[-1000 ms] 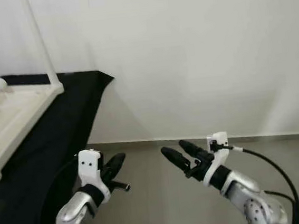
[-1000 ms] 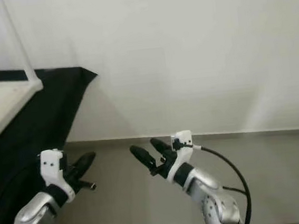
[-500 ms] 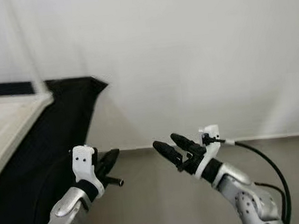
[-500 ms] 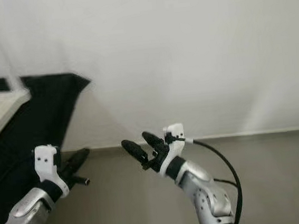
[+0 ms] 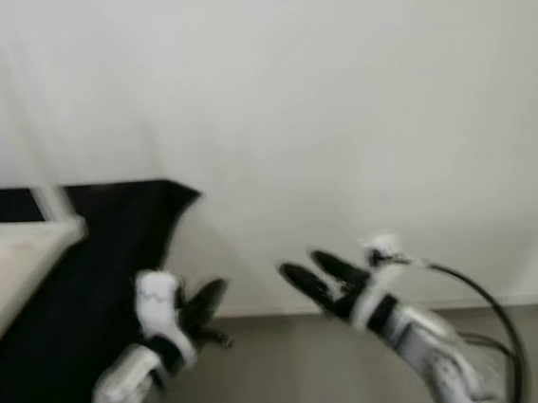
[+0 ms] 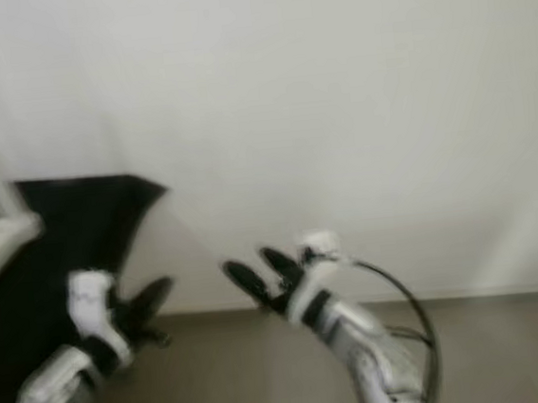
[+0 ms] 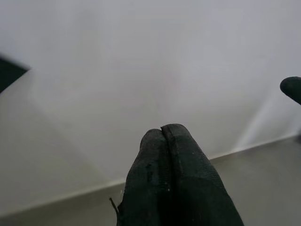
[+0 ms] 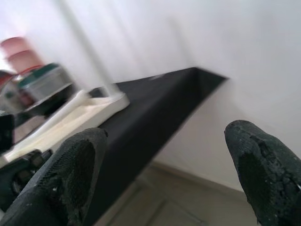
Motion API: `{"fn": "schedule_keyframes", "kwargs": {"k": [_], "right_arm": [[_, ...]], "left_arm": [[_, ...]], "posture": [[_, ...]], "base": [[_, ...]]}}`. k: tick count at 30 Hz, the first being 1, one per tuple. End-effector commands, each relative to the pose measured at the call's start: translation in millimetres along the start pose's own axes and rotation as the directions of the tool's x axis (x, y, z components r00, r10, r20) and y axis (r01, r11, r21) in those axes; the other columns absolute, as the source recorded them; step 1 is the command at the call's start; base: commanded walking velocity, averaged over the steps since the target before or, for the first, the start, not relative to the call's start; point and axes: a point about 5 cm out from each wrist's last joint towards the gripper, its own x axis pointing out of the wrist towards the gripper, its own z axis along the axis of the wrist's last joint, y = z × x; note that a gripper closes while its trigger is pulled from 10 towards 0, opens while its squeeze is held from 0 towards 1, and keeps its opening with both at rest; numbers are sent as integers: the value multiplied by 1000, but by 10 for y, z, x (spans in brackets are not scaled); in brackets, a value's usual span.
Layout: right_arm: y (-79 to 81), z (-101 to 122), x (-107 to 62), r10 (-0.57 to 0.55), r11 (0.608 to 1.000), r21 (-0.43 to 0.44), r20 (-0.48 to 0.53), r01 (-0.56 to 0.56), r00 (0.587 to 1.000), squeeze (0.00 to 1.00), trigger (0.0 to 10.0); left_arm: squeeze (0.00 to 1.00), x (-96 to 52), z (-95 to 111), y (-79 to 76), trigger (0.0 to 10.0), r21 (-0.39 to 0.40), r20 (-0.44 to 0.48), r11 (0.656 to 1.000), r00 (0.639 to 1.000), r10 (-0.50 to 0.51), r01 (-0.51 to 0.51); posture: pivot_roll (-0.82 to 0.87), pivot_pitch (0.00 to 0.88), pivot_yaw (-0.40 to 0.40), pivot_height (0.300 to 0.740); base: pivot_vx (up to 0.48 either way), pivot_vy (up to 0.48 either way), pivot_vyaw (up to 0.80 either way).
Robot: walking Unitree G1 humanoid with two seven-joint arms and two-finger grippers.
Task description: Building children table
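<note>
At 9 o'clock in the head views, blurred, sits a counter draped w/ black cloth [image 5: 113,264]; on it lies the white children table [image 5: 12,259], tabletop down, one thin leg [image 5: 45,199] rising from its corner. Details of the table can't be made out thru the blur.

Left claw [image 5: 205,303] hangs at approx 7 o'clock, just off the cloth's edge, over the grey floor [image 5: 295,370]; fingers pressed together w/ nothing between them, as the left wrist view shows [image 7: 162,188]. A short dark stub pokes out beside it.

Right claw [image 5: 313,278] is at approx 6 o'clock, near the left one but not touching; its two fingers [image 8: 77,165] stand well apart, empty. A black cable [image 5: 483,300] loops off the right wrist.

Right wrist view looks btwn those fingers toward the cloth-covered counter and the white table corner [image 8: 101,101]; beyond it, blurred pink & green containers [image 8: 33,70].

White wall [image 5: 336,109] behind, meeting the floor at a pale baseboard.
</note>
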Motion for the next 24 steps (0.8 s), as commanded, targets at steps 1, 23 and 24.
{"fn": "schedule_keyframes", "kwargs": {"k": [1,23,24], "right_arm": [[-45,10,-56,-22,1000,4,3,22,1000,0,10000],[-28,-9,-64,14,999,-36,-16,-14,1000,0,10000],[-18,-13,-65,24,999,-43,-19,-24,1000,0,10000]], "left_arm": [[0,40,31,-53,10000,3,11,1000,999,-30,30],[0,49,26,-52,10000,5,11,1000,999,-30,30],[0,50,27,-52,10000,4,13,1000,999,-31,31]], "posture": [[-63,0,-24,740],[-60,0,-23,740],[-60,0,-23,740]], "base": [[480,0,0],[470,0,94],[356,0,794]]}}
